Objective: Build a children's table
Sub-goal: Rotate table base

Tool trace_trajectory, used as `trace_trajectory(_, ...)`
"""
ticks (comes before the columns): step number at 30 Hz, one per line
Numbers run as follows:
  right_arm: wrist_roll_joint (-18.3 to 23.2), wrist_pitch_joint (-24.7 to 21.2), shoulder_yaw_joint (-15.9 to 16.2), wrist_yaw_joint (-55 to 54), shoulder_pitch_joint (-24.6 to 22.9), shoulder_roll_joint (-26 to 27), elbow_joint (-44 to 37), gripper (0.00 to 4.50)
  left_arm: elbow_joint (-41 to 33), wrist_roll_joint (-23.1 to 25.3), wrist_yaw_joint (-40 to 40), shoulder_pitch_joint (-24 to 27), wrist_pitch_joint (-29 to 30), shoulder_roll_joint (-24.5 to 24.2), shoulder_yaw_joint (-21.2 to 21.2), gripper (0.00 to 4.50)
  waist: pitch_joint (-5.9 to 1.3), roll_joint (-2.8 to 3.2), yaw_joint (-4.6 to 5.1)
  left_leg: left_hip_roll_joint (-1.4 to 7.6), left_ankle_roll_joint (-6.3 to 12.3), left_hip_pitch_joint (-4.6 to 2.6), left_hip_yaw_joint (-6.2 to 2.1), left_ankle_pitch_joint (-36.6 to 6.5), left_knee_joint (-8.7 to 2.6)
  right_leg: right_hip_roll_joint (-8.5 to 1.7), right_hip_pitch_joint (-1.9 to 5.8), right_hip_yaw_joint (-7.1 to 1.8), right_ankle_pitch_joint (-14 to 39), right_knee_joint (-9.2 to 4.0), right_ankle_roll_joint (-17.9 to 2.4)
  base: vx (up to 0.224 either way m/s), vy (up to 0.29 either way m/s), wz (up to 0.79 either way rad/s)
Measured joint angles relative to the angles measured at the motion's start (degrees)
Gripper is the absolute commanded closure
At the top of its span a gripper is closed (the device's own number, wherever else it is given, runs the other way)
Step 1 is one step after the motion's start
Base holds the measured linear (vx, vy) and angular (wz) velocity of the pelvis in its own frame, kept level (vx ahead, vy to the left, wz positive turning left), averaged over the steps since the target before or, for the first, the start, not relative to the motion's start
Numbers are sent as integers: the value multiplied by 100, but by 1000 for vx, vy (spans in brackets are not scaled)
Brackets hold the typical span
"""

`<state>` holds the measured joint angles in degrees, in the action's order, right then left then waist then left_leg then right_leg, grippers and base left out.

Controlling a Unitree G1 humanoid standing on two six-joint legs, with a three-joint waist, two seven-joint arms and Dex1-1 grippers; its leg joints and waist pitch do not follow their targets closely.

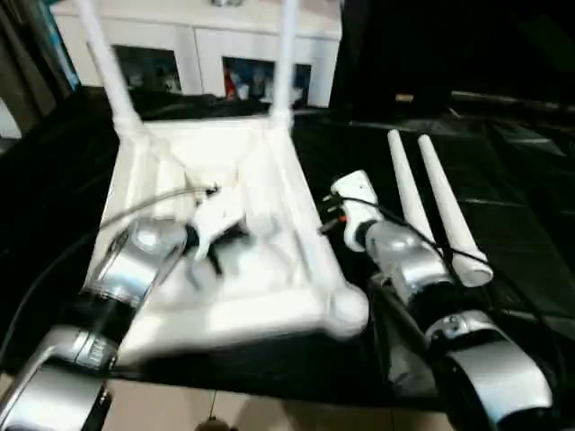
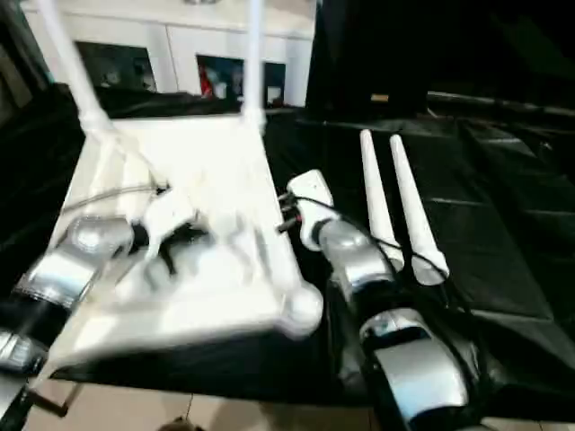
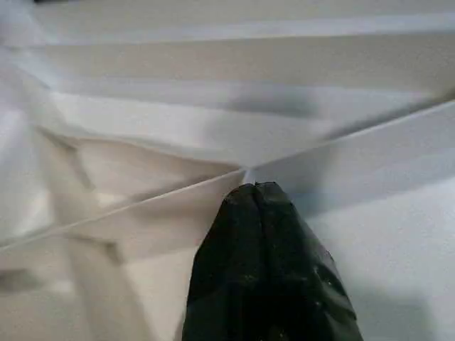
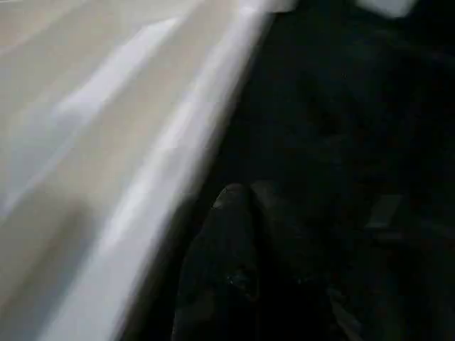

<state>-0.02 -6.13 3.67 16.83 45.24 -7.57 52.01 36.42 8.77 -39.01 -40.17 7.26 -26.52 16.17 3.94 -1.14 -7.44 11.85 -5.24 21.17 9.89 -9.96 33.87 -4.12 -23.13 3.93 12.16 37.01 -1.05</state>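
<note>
Left gripper (image 3: 257, 193): fingers pressed together with no gap between them; the black tips touch a thin white rib on the underside of the tabletop (image 1: 269, 310). The rib is grasped.
Left forearm (image 1: 135, 260): silver and cylindrical, reaching from the lower left of the frame over the tabletop.
Tabletop: white plastic, rectangular, lying upside down at centre-left of the head views on the black work surface (image 1: 503, 224). Diagonal ribs cross its underside; a rounded corner socket (image 1: 346, 310) bulges at its lower right corner.
Fitted legs: two white tubes, one (image 1: 103, 58) at the upper left corner and one (image 1: 286, 54) at the upper centre, rise from the far sockets.
Right gripper (image 4: 245, 202): the dark fingers appear closed together, just beside the smooth white tabletop edge (image 4: 185, 142), over the black surface. Contact with the edge cannot be told. Nothing is held.
Loose legs: two long white tapered tubes (image 1: 406, 193) and (image 1: 446, 211) lie side by side at right of centre, wider ends toward the bottom of the frame.
Cabinet (image 1: 198, 36): white, with glass doors, across the upper left.
</note>
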Motion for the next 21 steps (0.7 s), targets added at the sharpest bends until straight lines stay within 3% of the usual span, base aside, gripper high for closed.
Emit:
trace_trajectory(5,-161,-687,-221,-567,11,-225,-631,443,1095,433,1102,-417,-562,57,6,450,-3,22,26,-1,1,3,-2,-1,1,4,1,0,0,-5,1,0,0,0)
trace_trajectory(12,49,-1611,-458,-397,8,-599,-1464,443,1466,711,1627,-426,-967,-92,20,450,4,32,22,0,2,3,-4,-1,1,3,1,1,1,-4,1,0,0,0)
trace_trajectory(13,49,-1682,-468,-384,1,-657,-1574,443,1429,614,1590,-422,-1001,-105,-90,450,4,32,19,0,1,5,-4,-1,1,3,1,1,1,-5,0,0,0,0)
trace_trajectory(15,64,-2018,-503,-287,-92,-795,-1959,427,1094,-13,1092,-321,-1061,0,-564,450,4,30,-21,-1,3,5,-3,-2,1,1,1,0,1,-6,-1,0,0,0)
trace_trajectory(17,59,-2374,-485,-122,-195,-917,-2282,416,550,-587,401,-169,-1012,117,-752,450,3,26,-80,-2,6,4,1,-3,2,-1,1,-1,2,-6,-2,0,0,0)
trace_trajectory(21,90,-3100,-326,247,-403,-1250,-2666,374,-1286,-1654,-1157,631,-267,-6,-498,450,3,27,-94,-2,14,1,10,-9,2,-7,1,-2,6,-4,-6,0,0,0)
